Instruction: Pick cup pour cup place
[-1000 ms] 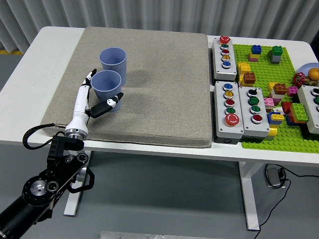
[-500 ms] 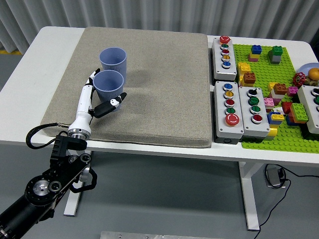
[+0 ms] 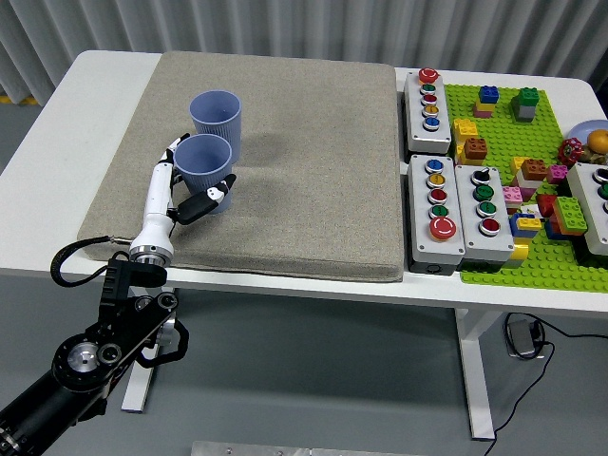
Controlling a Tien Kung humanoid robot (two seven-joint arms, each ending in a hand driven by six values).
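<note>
The near cup (image 3: pixel 202 169), a ribbed blue one, stands in the left-centre of the frame on the grey mat (image 3: pixel 304 161), with the left hand (image 3: pixel 180 195) wrapped around it. White fingers (image 3: pixel 172 149) curl behind its left wall and the thumb presses on its front right, so the hand is closed on the cup. Whether the base has left the mat cannot be told from this angle; it looks seated or barely lifted.

Just above it and slightly to the right stands the far cup (image 3: pixel 216 116), upright and open-mouthed. The two overlap in the picture, so they are at least very close, and I cannot tell whether they touch.

The step in hand appears to be securing the grip before the lift. To do it well, the squeeze should stay light, since a thin ribbed cup will likely buckle. The lift should go straight up before any sideways travel, so the held cup does not nudge its neighbour over. For the pour, its rim should be carried above the far cup's mouth and tipped slowly from the wrist.

Further right, the button boxes (image 3: pixel 433 161) and the green brick plate (image 3: pixel 513 171) lie well apart from the work. The right hand is not visible.
</note>
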